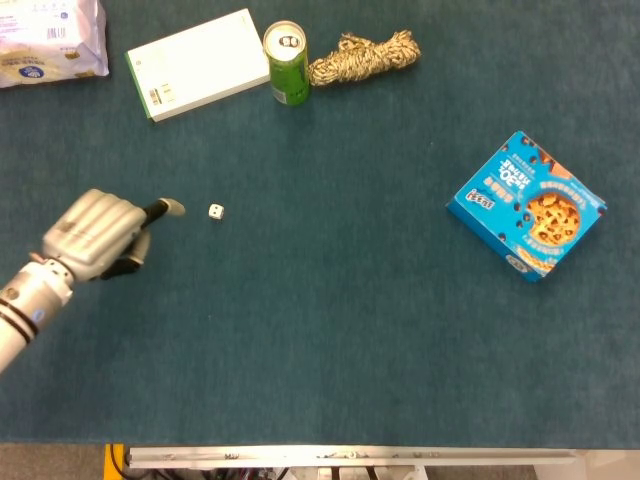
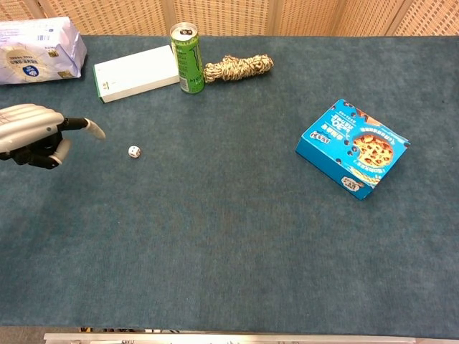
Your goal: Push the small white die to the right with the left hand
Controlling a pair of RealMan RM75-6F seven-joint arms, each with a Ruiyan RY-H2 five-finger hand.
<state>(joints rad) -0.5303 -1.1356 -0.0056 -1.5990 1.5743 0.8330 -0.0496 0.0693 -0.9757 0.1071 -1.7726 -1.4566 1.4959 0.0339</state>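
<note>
The small white die (image 1: 216, 211) (image 2: 134, 151) lies on the dark teal table cloth, left of centre. My left hand (image 1: 95, 236) (image 2: 32, 134) is to the die's left, curled into a fist with one finger stretched out toward the die. That fingertip (image 1: 174, 207) (image 2: 97, 130) stops a short gap from the die and does not touch it. The hand holds nothing. My right hand appears in neither view.
At the back stand a white box (image 1: 198, 62), a green can (image 1: 286, 63) and a coil of rope (image 1: 362, 57). A plastic-wrapped pack (image 1: 48, 38) lies at the back left. A blue cookie box (image 1: 527, 204) lies at the right.
</note>
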